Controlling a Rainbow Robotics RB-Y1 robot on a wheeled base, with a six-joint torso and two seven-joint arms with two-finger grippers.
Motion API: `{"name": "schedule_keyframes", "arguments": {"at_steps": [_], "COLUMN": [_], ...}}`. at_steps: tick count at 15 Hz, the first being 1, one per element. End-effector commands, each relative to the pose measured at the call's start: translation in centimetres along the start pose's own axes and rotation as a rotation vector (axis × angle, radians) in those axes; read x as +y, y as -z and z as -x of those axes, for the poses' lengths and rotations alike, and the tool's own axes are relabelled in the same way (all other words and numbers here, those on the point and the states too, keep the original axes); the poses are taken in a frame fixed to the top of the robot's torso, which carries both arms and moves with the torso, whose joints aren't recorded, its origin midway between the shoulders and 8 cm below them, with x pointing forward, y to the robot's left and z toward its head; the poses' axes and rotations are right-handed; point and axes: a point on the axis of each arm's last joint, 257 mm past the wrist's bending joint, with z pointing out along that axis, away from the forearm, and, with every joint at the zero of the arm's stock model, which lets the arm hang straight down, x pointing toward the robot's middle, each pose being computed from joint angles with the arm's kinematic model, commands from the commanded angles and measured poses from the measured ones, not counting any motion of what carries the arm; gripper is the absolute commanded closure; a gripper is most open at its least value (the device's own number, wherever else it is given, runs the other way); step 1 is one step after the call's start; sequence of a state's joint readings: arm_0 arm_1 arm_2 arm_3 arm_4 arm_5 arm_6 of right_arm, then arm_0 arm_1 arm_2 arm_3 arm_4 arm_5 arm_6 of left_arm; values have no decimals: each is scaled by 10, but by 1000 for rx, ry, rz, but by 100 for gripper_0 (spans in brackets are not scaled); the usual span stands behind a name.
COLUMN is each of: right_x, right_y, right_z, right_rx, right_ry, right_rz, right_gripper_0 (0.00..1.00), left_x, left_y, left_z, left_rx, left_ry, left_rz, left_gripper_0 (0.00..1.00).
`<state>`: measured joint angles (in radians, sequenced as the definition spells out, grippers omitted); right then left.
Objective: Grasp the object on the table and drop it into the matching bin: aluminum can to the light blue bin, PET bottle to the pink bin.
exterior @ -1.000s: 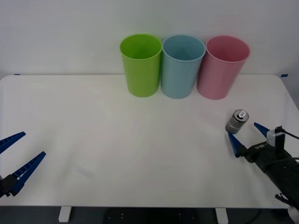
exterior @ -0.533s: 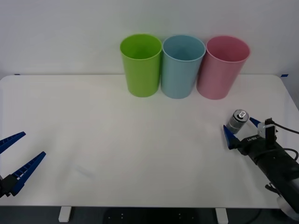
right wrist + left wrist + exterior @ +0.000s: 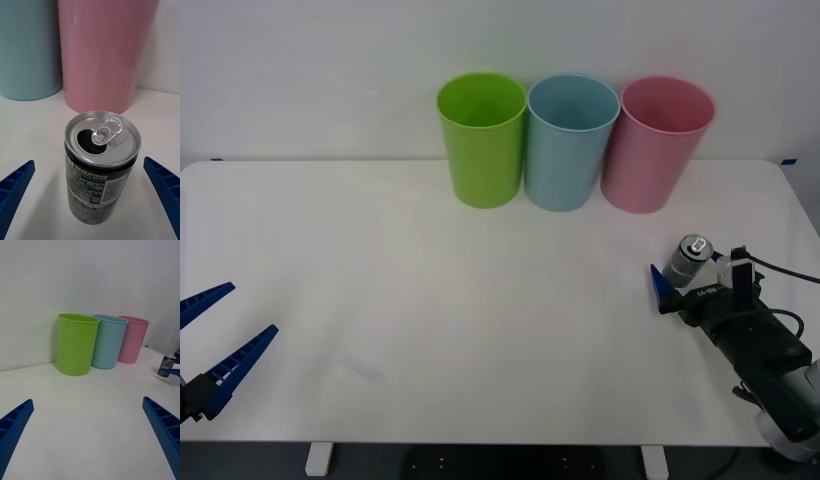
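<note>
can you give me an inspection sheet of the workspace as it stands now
surface: white table, flat, no spills seen
job's things: aluminum can upright near the table's right edge, top already opened; light blue bin and pink bin upright at the back
clutter: lime green bin left of the blue one, not part of the job
grippers: right pincer open, fingers either side of the can, no contact visible; left pincer open, raised at the table's left edge
cables: black cable on the right arm's wrist
surroundings: plain white wall behind the bins
</note>
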<state>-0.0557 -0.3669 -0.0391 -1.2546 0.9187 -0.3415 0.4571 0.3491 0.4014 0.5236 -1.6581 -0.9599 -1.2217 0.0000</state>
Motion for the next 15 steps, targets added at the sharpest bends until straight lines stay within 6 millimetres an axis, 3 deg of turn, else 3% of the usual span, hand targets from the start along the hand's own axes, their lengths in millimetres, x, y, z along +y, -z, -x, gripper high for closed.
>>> {"name": "schedule_keyframes", "arguments": {"at_steps": [1, 3, 4, 5, 15], "right_x": [5, 5, 7, 9, 11], "right_y": [-4, -6, -6, -7, -9], "right_z": [1, 0, 1, 1, 7], "right_rx": [3, 8, 8, 8, -9], "right_ry": [4, 7, 9, 8, -19], "right_rz": [3, -2, 2, 4, 13], "right_gripper_0": [0, 0, 29, 100, 100], "left_x": [0, 0, 0, 0, 0], "left_y": [0, 0, 0, 0, 0], "left_z": [0, 0, 0, 0, 0], "left_rx": [0, 0, 0, 0, 0], "left_ry": [0, 0, 0, 0, 0], "left_rz": [0, 0, 0, 0, 0], "left_gripper_0": [0, 0, 0, 0, 0]}}
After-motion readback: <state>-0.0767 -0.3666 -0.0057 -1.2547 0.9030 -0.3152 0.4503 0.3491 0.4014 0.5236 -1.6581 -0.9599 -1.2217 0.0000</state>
